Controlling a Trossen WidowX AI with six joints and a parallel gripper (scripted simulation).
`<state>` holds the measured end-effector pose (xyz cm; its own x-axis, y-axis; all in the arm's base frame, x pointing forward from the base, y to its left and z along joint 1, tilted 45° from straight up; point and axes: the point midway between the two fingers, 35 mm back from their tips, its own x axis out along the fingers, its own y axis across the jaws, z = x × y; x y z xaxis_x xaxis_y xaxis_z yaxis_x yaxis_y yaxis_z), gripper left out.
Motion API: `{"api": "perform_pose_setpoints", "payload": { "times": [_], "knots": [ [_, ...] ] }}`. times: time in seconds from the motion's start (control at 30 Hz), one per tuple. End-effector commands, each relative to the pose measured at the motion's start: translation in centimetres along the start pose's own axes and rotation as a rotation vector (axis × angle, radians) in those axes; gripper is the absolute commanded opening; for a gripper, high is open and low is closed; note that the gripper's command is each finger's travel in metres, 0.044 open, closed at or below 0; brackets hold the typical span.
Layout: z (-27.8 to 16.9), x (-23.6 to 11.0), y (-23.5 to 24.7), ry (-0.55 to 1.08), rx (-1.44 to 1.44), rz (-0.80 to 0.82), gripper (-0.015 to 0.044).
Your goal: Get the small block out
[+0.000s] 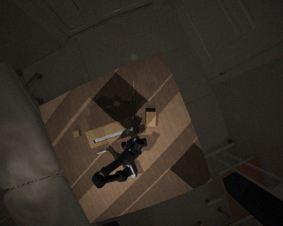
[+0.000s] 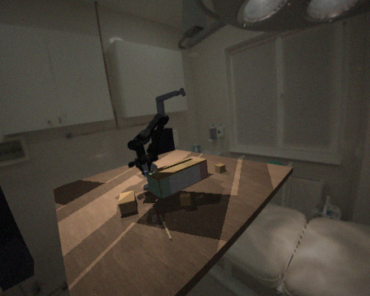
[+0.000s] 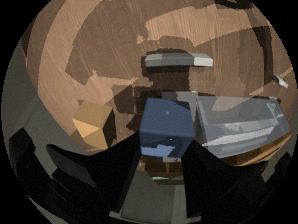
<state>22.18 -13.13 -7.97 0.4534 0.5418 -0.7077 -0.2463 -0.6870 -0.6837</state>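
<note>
Gripper (image 3: 162, 156): fingers clamped on small blue block (image 3: 166, 125), held at centre of wrist view, above wooden table (image 3: 100, 36). Clear-fronted box (image 2: 179, 176): at 3 o'clock of block in wrist view, close beside. Tan cube (image 2: 127, 202): on table, apart from box.
</note>
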Motion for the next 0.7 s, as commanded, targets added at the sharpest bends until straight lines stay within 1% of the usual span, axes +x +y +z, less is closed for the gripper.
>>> {"api": "perform_pose_setpoints", "payload": {
  "times": [0.0,0.33,0.67],
  "knots": [
    [-1.2,-2.2,0.0,0.026,0.082,0.053,0.0000],
    [-2.2,-6.5,-0.7,0.072,0.282,0.142,0.0000],
    [-2.3,-6.6,-0.7,0.073,0.286,0.144,0.0000]
  ]
}}
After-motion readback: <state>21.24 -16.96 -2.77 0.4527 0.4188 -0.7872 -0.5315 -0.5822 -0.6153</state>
